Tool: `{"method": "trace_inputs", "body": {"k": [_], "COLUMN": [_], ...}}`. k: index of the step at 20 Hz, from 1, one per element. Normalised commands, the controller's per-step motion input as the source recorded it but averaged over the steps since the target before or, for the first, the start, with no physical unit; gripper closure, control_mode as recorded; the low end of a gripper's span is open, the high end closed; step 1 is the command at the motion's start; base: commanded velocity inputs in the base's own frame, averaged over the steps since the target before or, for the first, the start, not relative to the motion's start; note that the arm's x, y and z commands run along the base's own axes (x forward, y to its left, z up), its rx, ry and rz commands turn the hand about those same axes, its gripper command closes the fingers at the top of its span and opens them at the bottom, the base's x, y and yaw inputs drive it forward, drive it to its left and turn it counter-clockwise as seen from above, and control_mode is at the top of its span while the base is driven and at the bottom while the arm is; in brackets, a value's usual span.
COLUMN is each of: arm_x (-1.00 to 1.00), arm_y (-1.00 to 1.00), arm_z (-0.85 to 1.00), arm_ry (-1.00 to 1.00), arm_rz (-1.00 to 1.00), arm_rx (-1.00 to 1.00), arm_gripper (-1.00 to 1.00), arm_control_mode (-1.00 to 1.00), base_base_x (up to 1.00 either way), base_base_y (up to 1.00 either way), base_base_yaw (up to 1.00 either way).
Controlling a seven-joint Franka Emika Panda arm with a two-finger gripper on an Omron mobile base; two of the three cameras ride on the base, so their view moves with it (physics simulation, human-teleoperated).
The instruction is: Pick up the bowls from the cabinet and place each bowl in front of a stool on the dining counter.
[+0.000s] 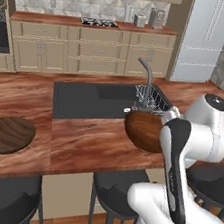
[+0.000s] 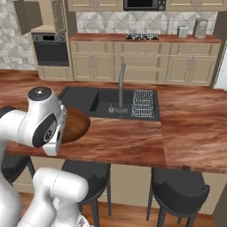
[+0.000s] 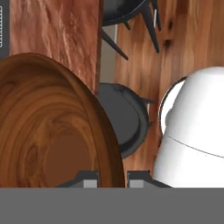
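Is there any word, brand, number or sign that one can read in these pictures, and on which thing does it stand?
None can be read.
The microwave, the wall oven and the counter appliances are too small and blurred to show any text.
The held bowl and the dining counter show only wood grain.

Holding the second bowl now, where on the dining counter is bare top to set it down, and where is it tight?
Bare top: the dining counter strip between the sink front edge and the middle stool, right of the placed bowl. Also the wide stretch right of the dish rack, above the right stool. Tight: around the faucet, and where the held bowl hangs in the end effector.
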Motion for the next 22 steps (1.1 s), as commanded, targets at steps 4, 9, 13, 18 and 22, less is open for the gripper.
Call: {"method": "trace_inputs", "body": {"k": [4, 9, 13, 18, 22], "arm_x": [0.38, 0.48, 0.49, 0.42, 0.45], "arm_y": [0.00, -0.08, -0.03, -0.03, -0.12], "arm_z": [0.00, -0.22, -0.56, -0.62, -0.29], "arm_ry": [0.10, -0.07, -0.12, -0.14, 0.01], "arm_rz": [0.03, 0.03, 0.11, 0.12, 0.13], "arm_rx": [-0.01, -0.05, -0.01, -0.02, -0.21], "arm_gripper": [1.00, 1.00, 1.00, 1.00, 1.00], "arm_control_mode": [-1.00, -1.00, -1.00, -1.00, -1.00], "base_base_x": [0.00, 0.00, 0.00, 0.00, 0.00], "base_base_y": [0.00, 0.00, 0.00, 0.00, 0.00], "base_base_yaw": [0.00, 0.00, 0.00, 0.00, 0.00]}}
